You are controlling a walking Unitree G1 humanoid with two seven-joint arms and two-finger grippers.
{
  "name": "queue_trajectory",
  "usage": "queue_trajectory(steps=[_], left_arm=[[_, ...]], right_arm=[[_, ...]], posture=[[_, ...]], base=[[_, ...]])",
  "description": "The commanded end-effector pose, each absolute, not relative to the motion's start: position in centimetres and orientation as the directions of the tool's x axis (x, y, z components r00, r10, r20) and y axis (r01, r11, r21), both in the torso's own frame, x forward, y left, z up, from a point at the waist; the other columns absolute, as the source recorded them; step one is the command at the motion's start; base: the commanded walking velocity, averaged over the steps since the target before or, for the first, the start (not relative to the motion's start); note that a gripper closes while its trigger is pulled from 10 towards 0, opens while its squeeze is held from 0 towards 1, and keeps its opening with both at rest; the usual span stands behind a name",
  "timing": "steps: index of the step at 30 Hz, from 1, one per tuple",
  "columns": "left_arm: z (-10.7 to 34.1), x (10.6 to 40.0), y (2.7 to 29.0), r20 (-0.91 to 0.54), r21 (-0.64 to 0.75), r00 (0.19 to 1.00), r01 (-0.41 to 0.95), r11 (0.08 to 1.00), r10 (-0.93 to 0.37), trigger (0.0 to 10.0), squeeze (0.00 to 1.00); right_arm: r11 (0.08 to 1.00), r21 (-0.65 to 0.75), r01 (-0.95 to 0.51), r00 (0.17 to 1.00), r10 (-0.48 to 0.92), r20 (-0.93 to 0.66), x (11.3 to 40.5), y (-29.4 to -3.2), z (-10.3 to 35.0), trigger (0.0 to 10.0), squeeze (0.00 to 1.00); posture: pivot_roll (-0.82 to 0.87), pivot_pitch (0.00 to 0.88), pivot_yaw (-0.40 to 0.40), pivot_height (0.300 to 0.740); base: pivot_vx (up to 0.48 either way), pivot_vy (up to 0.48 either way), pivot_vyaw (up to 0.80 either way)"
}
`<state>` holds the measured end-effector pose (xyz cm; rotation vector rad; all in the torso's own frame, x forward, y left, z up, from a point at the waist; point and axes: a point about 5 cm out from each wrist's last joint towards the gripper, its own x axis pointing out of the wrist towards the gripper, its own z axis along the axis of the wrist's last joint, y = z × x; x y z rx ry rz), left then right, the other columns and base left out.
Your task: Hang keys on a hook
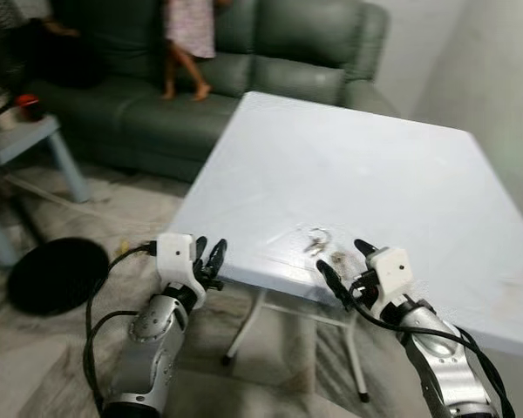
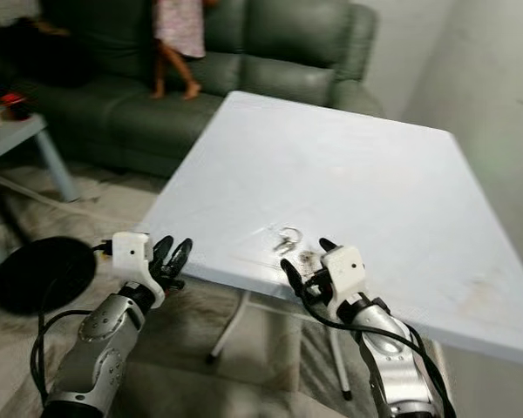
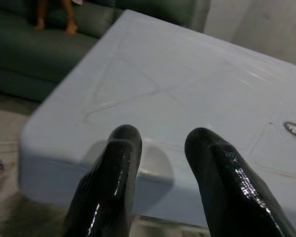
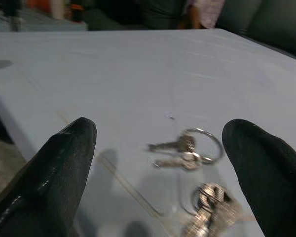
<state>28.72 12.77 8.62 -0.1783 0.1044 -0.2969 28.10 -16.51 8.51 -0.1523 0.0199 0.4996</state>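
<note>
1. The left pincer [image 1: 207, 259] hovers just off the worktop's [image 1: 357, 165] near edge, its fingers slightly apart and empty.
2. The right pincer [image 1: 343, 264] is spread wide at that same edge, holding nothing.
3. Two bunches of keys [image 4: 187, 148] lie flat on the worktop just ahead of it, between its fingertips in the wrist view.
4. They look light, hard, loose and likely slippery; the thin ring [image 4: 205, 144] seems the best place to pinch.

Two silver key bunches [image 4: 187, 148], seemingly flat, near table [image 1: 375, 165] edge.
</note>
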Motion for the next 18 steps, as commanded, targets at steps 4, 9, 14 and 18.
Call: queue_trajectory(steps=[4,9,14,18], left_arm=[[9.2,28.9,11.9,-0.053,-0.199,0.94,0.322,0.926,-0.338,10.0,0.0],[9.3,28.8,11.9,-0.051,-0.205,0.938,0.327,0.923,-0.344,10.0,0.0],[9.2,28.7,11.6,-0.054,-0.219,0.926,0.355,0.909,-0.375,10.0,0.0],[9.1,28.5,11.1,-0.07,-0.207,0.909,0.39,0.897,-0.411,10.0,0.0]], right_arm=[[0.894,-0.109,-0.434,0.901,0.432,-0.043,28.1,-17.6,8.6,10.0,0.0],[0.909,-0.108,-0.402,0.915,0.4,-0.04,28.4,-17.9,8.8,10.0,0.0],[0.927,-0.13,-0.352,0.936,0.346,-0.067,29.0,-18.0,8.7,10.0,0.0],[0.931,-0.12,-0.344,0.938,0.334,-0.096,29.6,-17.9,8.8,10.0,0.0]], posture=[[0.18,0.0,-0.087,0.736],[0.17,0.0,-0.082,0.736],[0.17,0.0,-0.08,0.736],[0.17,0.0,-0.08,0.736]], base=[[0.0,0.0,0.0],[0.0,0.0,0.0],[0.0,0.0,0.0],[0.0,0.0,0.0]])
